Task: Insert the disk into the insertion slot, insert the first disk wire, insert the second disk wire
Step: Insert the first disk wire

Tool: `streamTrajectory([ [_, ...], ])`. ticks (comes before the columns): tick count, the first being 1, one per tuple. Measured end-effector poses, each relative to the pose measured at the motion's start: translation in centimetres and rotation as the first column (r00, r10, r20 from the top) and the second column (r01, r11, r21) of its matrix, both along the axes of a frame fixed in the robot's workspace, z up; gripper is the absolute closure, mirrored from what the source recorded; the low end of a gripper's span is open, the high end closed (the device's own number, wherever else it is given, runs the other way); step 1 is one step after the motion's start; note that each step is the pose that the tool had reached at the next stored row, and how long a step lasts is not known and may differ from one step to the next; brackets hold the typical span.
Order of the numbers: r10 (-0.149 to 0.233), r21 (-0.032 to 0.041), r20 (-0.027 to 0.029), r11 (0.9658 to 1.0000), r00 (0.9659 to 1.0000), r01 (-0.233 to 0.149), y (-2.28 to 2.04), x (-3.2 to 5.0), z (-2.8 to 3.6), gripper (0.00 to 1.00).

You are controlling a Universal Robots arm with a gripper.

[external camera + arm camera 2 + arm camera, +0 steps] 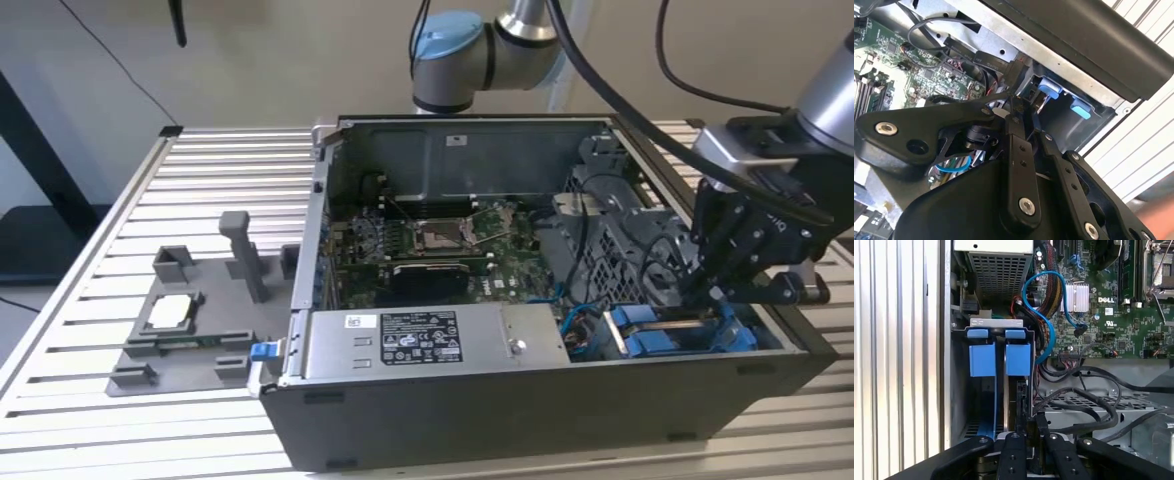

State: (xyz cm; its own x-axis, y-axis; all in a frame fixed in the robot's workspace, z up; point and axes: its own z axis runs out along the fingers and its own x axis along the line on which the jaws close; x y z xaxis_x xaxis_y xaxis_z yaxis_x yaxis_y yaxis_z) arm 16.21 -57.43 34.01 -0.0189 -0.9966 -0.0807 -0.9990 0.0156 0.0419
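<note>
The gripper is black, as are the cables beside it. The slot is dark grey metal with two bright blue tabs. A blue cable loops over a green board that bears a silver finned heatsink. The supply is silver with a black-and-white label, and its end is a grid of small holes. The case is dark grey, the table is pale ribbed slats, the fixture is grey, and the arm is silver with a light blue cap.
</note>
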Motion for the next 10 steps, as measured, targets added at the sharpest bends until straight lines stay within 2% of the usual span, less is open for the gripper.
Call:
streamTrajectory([
  [2, 0.000, -0.0012, 0.0086, 1.0000, 1.0000, 0.000, 0.00, -0.19, -0.01, 0.80],
  [4, 0.000, -0.0048, 0.0242, 1.0000, 0.9997, 0.000, 0.00, -0.51, -0.01, 0.80],
  [7, 0.000, -0.0057, 0.0507, 1.0000, 0.9987, 0.000, 0.00, -0.73, -0.02, 0.80],
  [8, 0.000, -0.0056, 0.0574, 1.0000, 0.9983, 0.000, 0.00, -0.76, -0.02, 0.80],
  [10, 0.000, -0.0057, 0.0620, 1.0000, 0.9981, 0.000, -0.01, -0.78, -0.02, 0.80],
])
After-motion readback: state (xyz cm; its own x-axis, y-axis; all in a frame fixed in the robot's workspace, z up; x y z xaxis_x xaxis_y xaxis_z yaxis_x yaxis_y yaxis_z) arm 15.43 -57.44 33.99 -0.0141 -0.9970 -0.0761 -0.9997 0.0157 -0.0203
